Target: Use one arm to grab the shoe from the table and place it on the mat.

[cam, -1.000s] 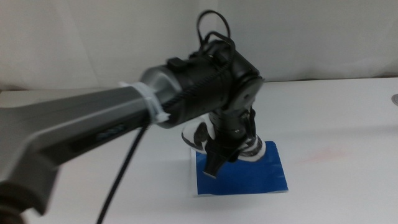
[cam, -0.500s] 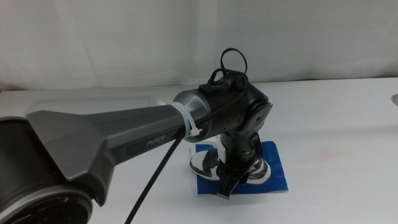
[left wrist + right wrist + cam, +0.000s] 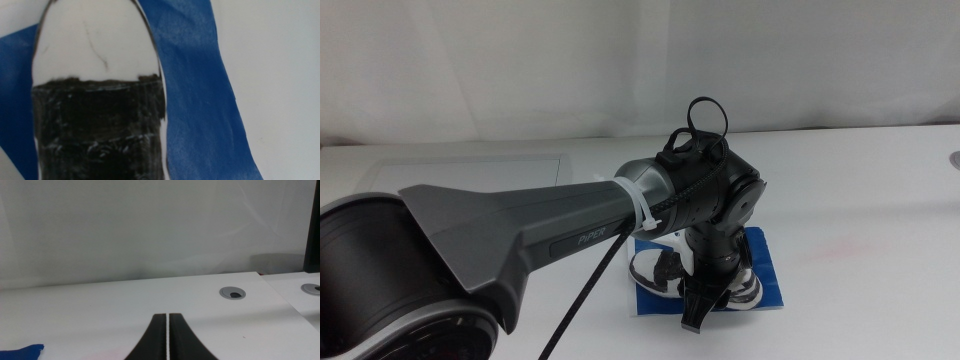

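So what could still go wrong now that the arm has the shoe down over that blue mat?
The shoe sits near the mat's left edge, so its toe end might end up hanging off the side. The left gripper is right on the shoe; lifting away could drag or tip it. The thin mat could also shift on the smooth table. The right gripper waits far off, shut.
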